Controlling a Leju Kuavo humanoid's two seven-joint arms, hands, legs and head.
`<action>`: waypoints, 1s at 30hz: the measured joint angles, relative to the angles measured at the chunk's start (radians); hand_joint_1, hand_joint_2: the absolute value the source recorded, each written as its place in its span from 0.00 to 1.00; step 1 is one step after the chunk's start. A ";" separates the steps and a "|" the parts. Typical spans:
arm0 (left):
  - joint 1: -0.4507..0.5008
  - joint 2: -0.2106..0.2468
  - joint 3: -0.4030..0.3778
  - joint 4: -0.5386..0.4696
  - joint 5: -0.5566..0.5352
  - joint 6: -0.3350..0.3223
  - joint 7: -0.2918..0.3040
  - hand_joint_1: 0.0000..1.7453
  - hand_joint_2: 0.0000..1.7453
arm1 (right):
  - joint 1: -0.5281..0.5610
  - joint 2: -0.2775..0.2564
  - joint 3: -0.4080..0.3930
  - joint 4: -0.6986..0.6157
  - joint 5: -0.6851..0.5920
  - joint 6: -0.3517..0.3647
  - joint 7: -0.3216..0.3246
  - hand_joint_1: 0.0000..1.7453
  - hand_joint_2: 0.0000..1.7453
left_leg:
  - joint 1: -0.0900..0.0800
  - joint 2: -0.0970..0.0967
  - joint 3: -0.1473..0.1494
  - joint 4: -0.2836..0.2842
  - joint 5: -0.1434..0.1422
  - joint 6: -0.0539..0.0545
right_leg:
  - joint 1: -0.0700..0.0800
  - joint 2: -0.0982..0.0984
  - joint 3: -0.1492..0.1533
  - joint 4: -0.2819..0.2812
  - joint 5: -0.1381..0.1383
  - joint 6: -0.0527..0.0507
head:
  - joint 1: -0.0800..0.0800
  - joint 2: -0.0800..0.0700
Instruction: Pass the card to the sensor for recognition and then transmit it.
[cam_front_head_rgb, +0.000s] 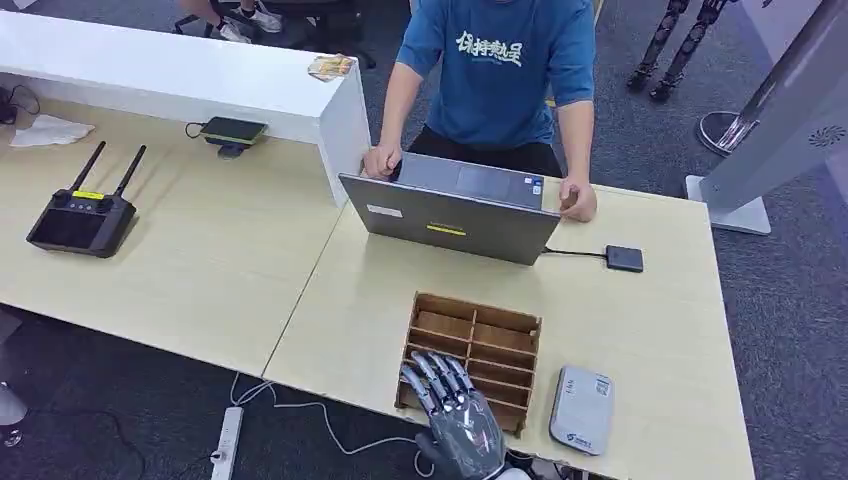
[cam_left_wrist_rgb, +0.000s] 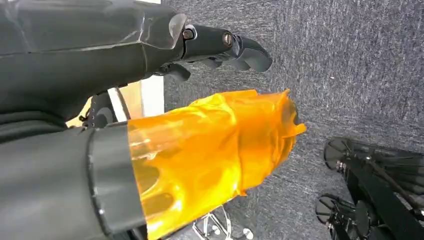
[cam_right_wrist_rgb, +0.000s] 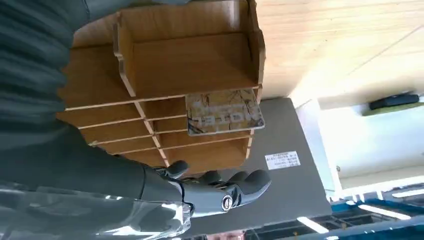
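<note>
You see a pale wood counter (cam_front_head_rgb: 220, 260), a brown wooden rack (cam_front_head_rgb: 470, 350), a card (cam_right_wrist_rgb: 223, 112) with a beige-and-gold marbled pattern, a grey laptop (cam_front_head_rgb: 450, 215) with a yellow sticker, a blue shirt (cam_front_head_rgb: 500, 70) with white lettering, and orange film on the left hand (cam_left_wrist_rgb: 215, 150).

Even, bright indoor light falls on the bench (cam_front_head_rgb: 200, 260) in the head view, and shadows are soft and short: a faint one lies under the laptop (cam_front_head_rgb: 450, 215) toward the wooden rack (cam_front_head_rgb: 470, 350). In the left wrist view the orange film (cam_left_wrist_rgb: 215, 150) close to the lens is blurred and glossy. In the right wrist view the rack (cam_right_wrist_rgb: 165, 75) is slightly soft, and bright strips glare beyond the laptop lid (cam_right_wrist_rgb: 295, 185).
</note>
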 joint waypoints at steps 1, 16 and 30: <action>0.000 0.000 0.000 0.000 0.000 0.000 0.001 0.00 0.00 | 0.003 -0.002 -0.001 -0.010 0.006 0.000 -0.008 0.00 1.00 | 0.000 0.000 0.000 0.000 0.000 0.000 | 0.000 0.000 0.000 0.000 0.000 0.000 | 0.000 0.000; 0.000 0.000 0.000 0.000 0.002 0.006 0.002 0.00 0.00 | 0.024 -0.012 -0.024 -0.075 0.004 0.000 -0.043 0.00 1.00 | 0.000 0.000 0.000 0.000 0.000 0.000 | 0.000 0.000 0.000 0.000 0.000 0.000 | 0.000 0.000; 0.000 0.000 0.000 -0.003 -0.037 -0.011 0.002 0.00 0.00 | 0.006 0.043 -0.076 -0.008 0.043 0.000 -0.114 0.00 1.00 | 0.000 0.000 0.000 0.000 0.000 0.000 | 0.000 0.000 0.000 0.000 0.000 0.000 | 0.000 0.000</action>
